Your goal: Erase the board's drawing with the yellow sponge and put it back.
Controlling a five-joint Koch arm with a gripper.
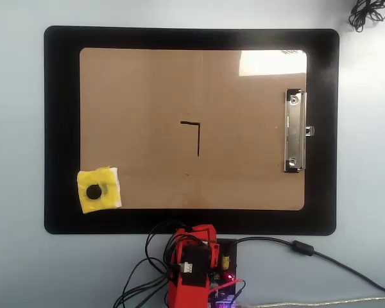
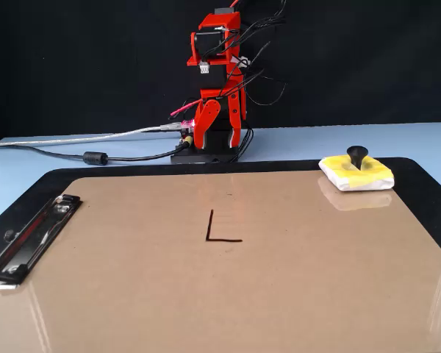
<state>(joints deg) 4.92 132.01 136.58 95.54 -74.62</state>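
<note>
1. The board, a brown clipboard, lies flat on a black mat; in the overhead view its silver clip sits at the 3 o'clock edge.
2. The drawing, a thin black right-angle line, sits near the board's centre, unerased.
3. The yellow sponge with its black knob rests at the board's 8 o'clock corner, overhanging onto the mat.
4. The red arm stands folded at 6 o'clock off the mat, well apart from the sponge.
5. The gripper hangs downward, holding nothing; I cannot tell how far its jaws are parted.
</note>
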